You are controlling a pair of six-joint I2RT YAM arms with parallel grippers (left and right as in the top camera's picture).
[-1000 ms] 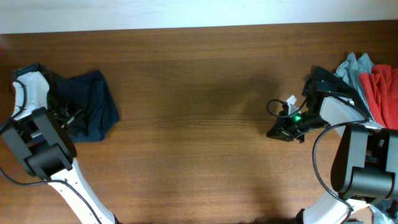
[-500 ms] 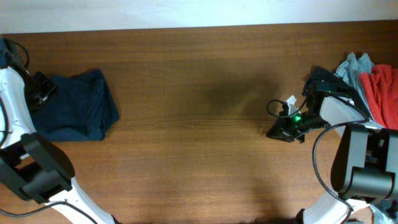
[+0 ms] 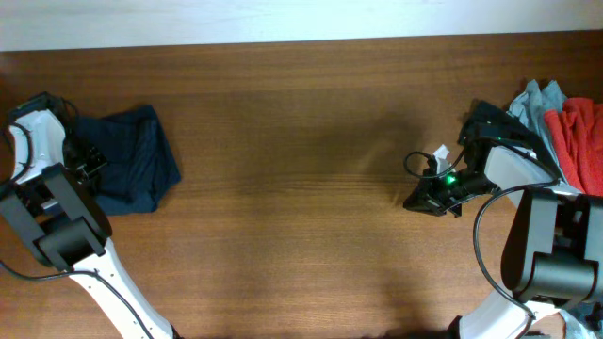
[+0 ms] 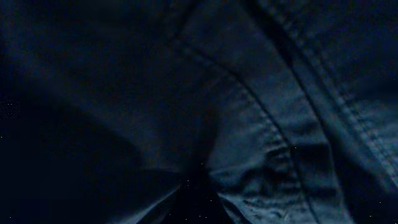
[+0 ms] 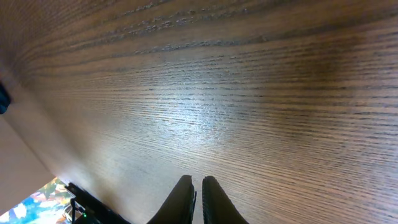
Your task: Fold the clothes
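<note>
Left end effector (image 3: 93,162) pinches the clothes (image 3: 137,168) at one edge.

The table (image 3: 301,207) is open across its middle, far edge to near edge. The clothes (image 3: 137,160) block the left edge; a red garment (image 3: 579,141) crowds the right edge.

clothes (image 3: 132,162) far L on table (image 3: 301,113), my L gripper (image 3: 92,163) at their L edge, R gripper (image 3: 416,201) mid-R, garment pile (image 3: 565,122) far R
</note>
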